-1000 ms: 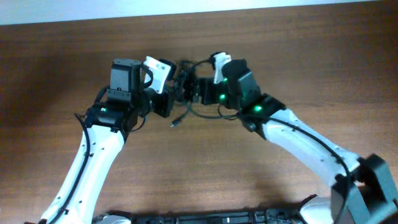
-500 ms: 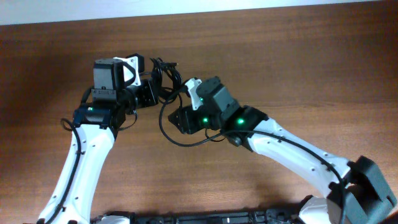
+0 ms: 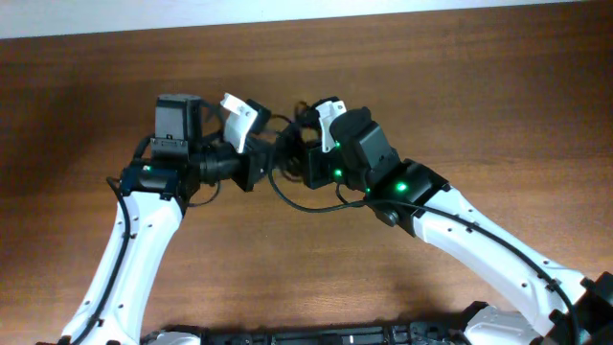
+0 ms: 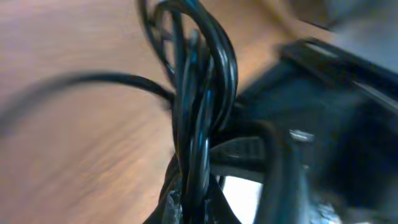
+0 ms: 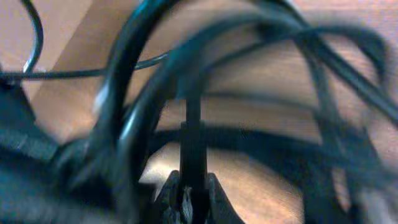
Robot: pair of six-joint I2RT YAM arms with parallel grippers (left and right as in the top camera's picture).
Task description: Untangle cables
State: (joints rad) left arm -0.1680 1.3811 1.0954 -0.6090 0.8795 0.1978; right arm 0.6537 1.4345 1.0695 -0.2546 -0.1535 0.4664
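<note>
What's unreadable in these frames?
1. Overhead: how the cables are knotted. The tangle is hidden between the left hand and the right hand.
2. Left wrist: strand count. The cables overlap and are blurred.
3. Right wrist: which cable the right hand pinches, because of motion blur.
4. Plug ends: too small or too blurred in every view.

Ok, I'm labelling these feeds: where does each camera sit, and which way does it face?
Overhead: fixed above, looking down at the table; both arms meet at the cables.
Left wrist: on the left arm, facing the left fingers clamped on cables.
Right wrist: on the right arm, facing the right fingers pinching a cable.
Shared: all show the cables.
</note>
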